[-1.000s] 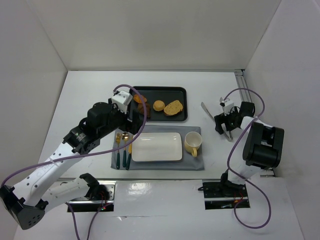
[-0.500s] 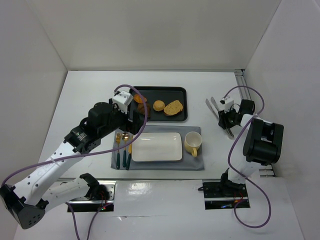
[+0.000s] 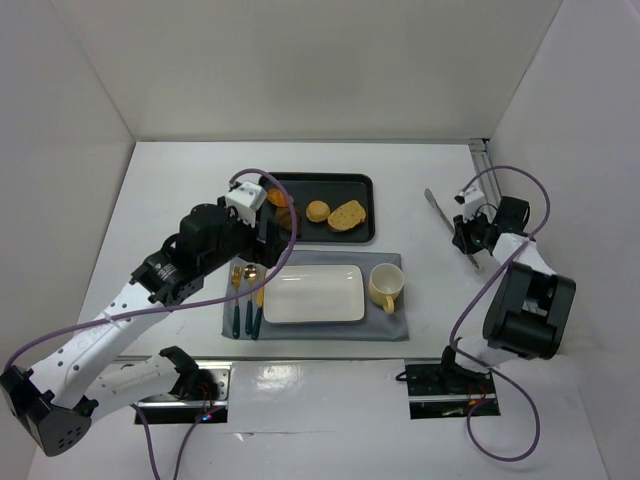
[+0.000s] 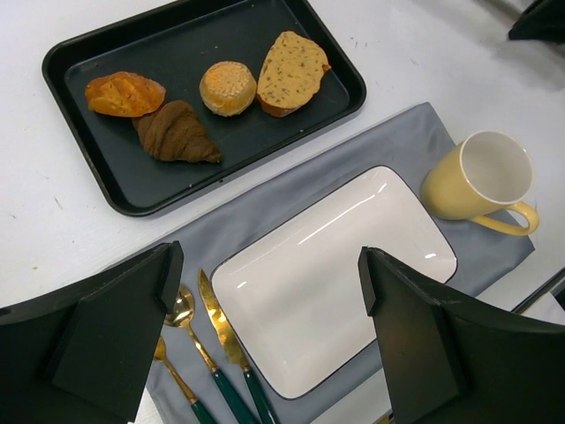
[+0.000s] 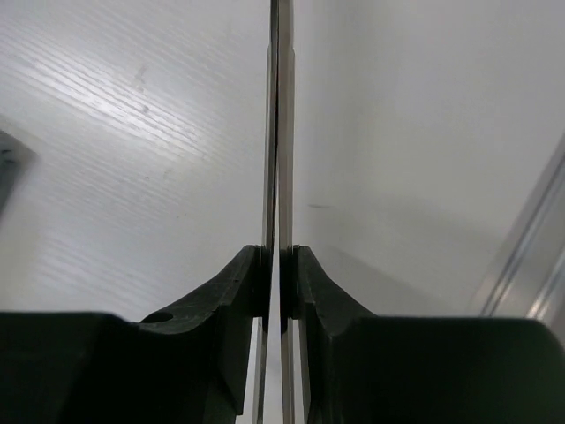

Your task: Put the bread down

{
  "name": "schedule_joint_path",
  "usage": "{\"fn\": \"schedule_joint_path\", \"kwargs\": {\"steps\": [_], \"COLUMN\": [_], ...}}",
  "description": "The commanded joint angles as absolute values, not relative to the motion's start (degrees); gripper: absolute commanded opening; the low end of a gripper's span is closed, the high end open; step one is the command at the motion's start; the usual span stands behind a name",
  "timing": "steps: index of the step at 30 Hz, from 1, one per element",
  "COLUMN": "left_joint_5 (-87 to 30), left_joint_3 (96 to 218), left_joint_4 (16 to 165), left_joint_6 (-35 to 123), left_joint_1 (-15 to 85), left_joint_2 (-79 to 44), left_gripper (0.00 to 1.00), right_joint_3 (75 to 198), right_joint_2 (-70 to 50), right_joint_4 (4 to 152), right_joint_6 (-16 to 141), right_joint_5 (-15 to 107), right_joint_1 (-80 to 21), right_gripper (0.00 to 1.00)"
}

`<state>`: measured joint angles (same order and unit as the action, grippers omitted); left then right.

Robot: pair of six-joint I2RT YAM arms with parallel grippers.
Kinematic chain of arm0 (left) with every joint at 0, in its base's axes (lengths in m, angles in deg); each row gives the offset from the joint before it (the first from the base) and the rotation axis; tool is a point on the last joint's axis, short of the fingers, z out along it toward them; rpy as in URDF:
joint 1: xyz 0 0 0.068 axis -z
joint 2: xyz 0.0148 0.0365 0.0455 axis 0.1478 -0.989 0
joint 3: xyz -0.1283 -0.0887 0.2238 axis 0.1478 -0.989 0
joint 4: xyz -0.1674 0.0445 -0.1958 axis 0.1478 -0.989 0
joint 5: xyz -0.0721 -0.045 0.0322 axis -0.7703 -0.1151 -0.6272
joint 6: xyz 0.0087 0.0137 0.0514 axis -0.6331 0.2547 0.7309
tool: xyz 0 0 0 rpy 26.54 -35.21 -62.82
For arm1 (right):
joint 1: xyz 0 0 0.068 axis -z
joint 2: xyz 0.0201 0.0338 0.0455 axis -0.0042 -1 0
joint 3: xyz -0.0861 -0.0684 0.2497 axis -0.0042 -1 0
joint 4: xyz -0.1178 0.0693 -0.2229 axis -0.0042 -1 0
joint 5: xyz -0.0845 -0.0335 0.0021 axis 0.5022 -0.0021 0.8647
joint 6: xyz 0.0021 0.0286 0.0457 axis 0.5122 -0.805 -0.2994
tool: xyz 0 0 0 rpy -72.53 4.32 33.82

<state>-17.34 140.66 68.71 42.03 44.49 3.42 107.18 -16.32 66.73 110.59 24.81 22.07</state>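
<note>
Bread (image 4: pixel 177 132) lies in the black tray (image 4: pixel 76 58), not picked up yet. Left gripper (image 4: pixel 274 329) hangs above, jaws wide open & empty. Right gripper (image 5: pixel 280 265) pinches tongs (image 5: pixel 276 132) shut. Next, prob.: grab bread, put it on plate (image 4: pixel 353 238).

The left arm (image 3: pixel 110 320) has smooth white link shells joined by black joint housings, and a small white camera block (image 3: pixel 245 197) sits at its wrist. A purple cable (image 3: pixel 293 222) loops along it. The right arm (image 3: pixel 528 300) is mostly black with one white link and its own purple cable (image 3: pixel 510 168). The left pincer (image 4: pixel 269 265) has matte black, wedge-shaped fingers (image 4: pixel 115 340). The right pincer (image 5: pixel 279 256) has black fingers with rounded tips.
</note>
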Motion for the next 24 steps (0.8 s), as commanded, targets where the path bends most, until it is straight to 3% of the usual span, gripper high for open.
{"fn": "schedule_joint_path", "kwargs": {"steps": [1,3,10,24], "left_joint_5": [-15.82,-15.30,-12.76,-3.43], "left_joint_3": [139.89,139.89,139.37,137.78], "left_joint_4": [70.75,70.75,71.36,71.89], "left_joint_6": [43.00,43.00,43.00,42.47], "left_joint_1": [44.62,44.62,44.62,44.62], "left_joint_2": [3.38,3.38,3.38,6.37], "left_gripper": [1.00,1.00,1.00,1.00], "right_joint_3": [111.28,114.60,123.67,128.86], "right_joint_2": [-7.91,-4.22,0.45,-5.07], "right_joint_4": [61.69,57.12,45.95,51.30], "right_joint_6": [111.72,111.72,110.06,101.44], "right_joint_5": [19.32,17.29,11.48,26.14], "right_joint_1": [22.17,21.65,13.84,-15.42], "right_gripper": [0.11,0.11,0.26,0.47]}}
